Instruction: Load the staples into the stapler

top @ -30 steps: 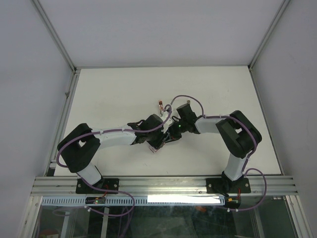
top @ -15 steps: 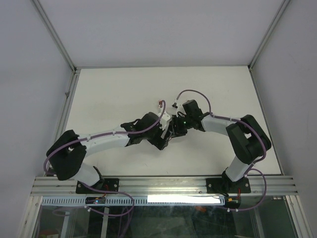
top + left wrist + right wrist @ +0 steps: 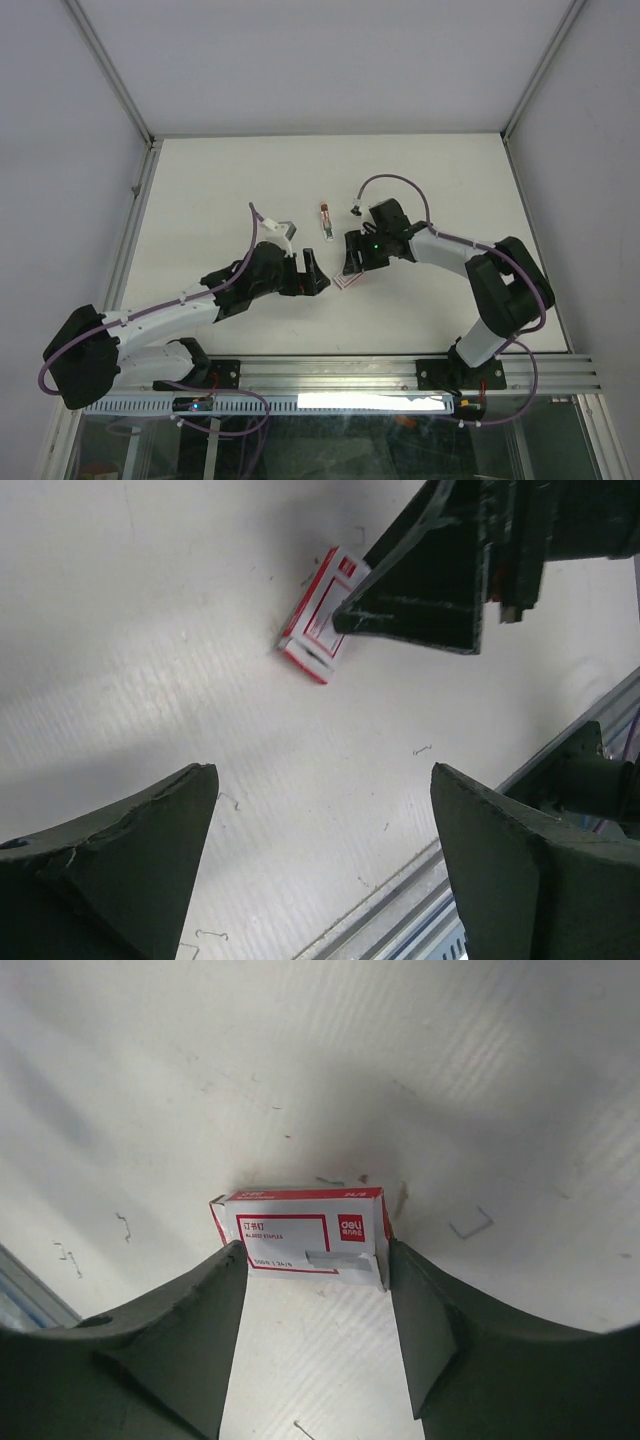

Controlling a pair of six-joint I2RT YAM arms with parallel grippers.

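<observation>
Above the table [image 3: 200,180], your left gripper [image 3: 320,772] hovers spread wide and empty. The right gripper [image 3: 315,1260] flanks the staples [image 3: 300,1222], which lie flat on the table; whether its fingers press the box cannot be told. Judge the loading itself as wholly outstanding

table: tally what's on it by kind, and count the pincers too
staples box: 1
stapler: 1
pincers: 2 (left pincer, right pincer)
loose staples: several, too small to count
total: 4 without the loose staples
</observation>
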